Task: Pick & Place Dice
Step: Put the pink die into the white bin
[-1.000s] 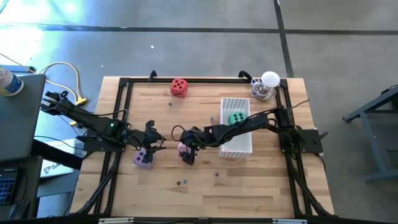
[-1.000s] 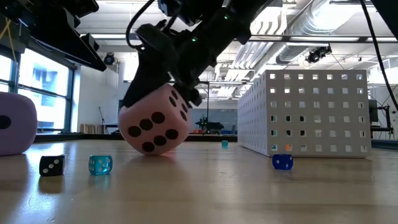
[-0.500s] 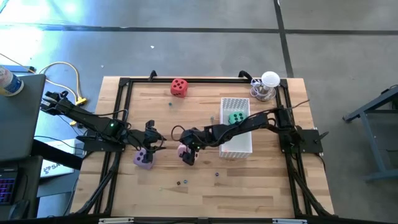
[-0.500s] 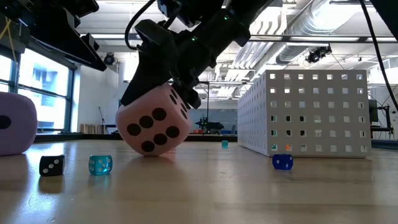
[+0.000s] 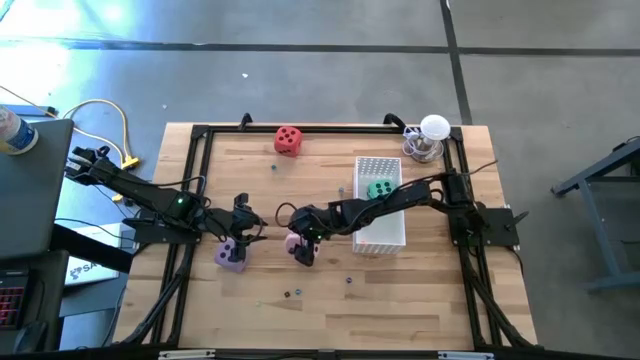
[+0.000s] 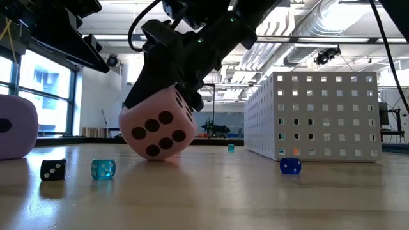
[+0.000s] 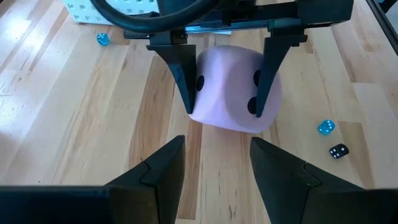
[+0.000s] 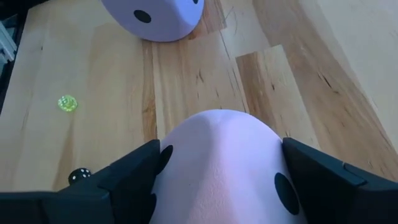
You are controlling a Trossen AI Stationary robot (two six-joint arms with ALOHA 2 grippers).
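The right gripper (image 6: 167, 86) is closing on the pink die (image 6: 157, 124), tipping it slightly on the table mid-board, apparently about to lift; the left gripper (image 5: 238, 238) is idling half-open near the purple die (image 5: 231, 256).

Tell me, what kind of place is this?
Probably a robotics lab in an industrial-style building. A wooden table carries two arms, exposed ducts run along the ceiling, and a laptop sits beside the table on a concrete floor.

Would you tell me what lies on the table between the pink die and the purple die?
Nothing: the right wrist view shows only bare tabletop between the pink die and the purple die.
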